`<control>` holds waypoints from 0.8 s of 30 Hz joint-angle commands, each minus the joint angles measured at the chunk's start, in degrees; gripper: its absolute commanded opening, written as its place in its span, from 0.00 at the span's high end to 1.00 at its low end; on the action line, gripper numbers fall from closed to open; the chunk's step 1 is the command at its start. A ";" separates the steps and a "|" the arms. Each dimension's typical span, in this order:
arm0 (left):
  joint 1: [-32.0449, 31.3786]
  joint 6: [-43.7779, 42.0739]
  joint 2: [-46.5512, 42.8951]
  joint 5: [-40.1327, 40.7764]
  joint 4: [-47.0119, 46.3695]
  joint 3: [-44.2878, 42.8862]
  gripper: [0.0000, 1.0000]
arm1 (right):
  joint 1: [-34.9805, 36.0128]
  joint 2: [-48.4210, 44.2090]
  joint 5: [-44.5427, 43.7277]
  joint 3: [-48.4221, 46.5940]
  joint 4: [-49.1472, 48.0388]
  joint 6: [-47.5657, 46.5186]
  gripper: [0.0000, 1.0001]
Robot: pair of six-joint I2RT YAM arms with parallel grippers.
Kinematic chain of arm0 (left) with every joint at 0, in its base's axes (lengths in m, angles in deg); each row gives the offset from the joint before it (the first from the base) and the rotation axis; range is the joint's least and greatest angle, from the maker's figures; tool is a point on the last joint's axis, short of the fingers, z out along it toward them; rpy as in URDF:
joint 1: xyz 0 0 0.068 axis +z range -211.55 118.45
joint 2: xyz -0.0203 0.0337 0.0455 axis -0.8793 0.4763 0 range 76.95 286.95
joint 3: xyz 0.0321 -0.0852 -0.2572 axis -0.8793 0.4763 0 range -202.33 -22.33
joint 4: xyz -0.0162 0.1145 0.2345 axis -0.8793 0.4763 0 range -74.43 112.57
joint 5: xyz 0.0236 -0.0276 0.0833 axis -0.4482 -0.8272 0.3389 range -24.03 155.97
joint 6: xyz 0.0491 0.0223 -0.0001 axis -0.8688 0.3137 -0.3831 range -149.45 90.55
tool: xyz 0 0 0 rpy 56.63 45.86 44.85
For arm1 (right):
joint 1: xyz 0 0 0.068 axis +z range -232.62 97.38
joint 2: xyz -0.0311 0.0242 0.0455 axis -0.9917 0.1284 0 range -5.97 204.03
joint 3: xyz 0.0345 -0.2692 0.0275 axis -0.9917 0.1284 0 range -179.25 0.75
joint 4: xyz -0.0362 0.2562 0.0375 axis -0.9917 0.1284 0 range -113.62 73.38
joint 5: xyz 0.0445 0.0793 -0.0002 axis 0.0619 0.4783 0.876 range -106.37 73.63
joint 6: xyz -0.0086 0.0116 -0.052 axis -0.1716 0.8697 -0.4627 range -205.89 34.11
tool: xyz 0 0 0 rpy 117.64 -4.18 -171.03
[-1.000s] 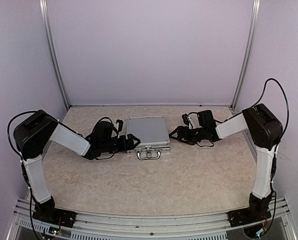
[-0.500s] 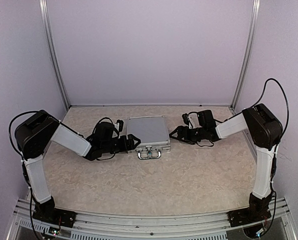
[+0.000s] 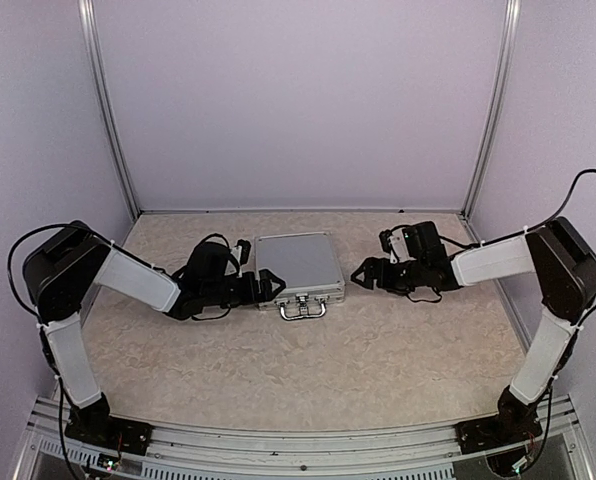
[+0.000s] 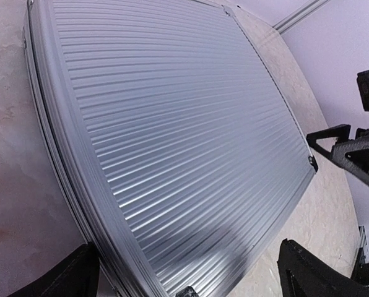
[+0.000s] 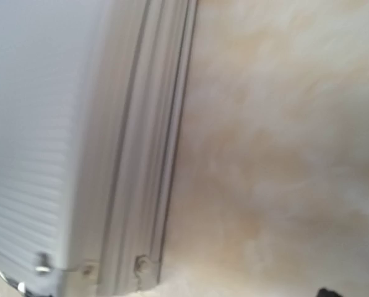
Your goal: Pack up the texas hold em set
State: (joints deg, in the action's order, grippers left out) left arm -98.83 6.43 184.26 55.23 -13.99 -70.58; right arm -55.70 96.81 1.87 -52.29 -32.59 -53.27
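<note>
Ribbed silver aluminium case [image 3: 296, 262] lies shut, so both spread-open pincers, left gripper [image 3: 268, 287] at its left edge and right gripper [image 3: 362, 275] just apart, should back off level without nudging it.

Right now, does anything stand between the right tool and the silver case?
Nothing visible does. Only bare table lies between the right tool, jaws open, and the right edge of the closed silver case.

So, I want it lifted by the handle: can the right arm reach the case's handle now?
Probably yes. The handle juts from the case's near edge, the open right gripper sits to the case's right with only bare table between, and the left gripper is at the left side.
</note>
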 commanded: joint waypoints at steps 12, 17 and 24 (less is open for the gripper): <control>-5.43 -0.12 -3.24 -5.37 -4.46 -2.29 0.01 | 6.46 -7.91 2.96 -2.10 2.72 -6.75 0.11; -5.44 -0.43 -8.16 -3.39 -3.51 -0.97 0.01 | 9.99 -7.16 4.51 -2.21 3.60 -8.89 0.12; -6.02 -1.08 -11.96 -0.64 -0.43 -1.30 0.01 | 10.61 -3.69 2.81 -3.63 3.75 -9.03 0.14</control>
State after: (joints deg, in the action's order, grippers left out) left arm -103.31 6.43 174.73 55.25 -11.87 -70.56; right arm -45.54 91.28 6.44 -53.99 -29.97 -61.18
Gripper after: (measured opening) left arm 0.990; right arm 0.859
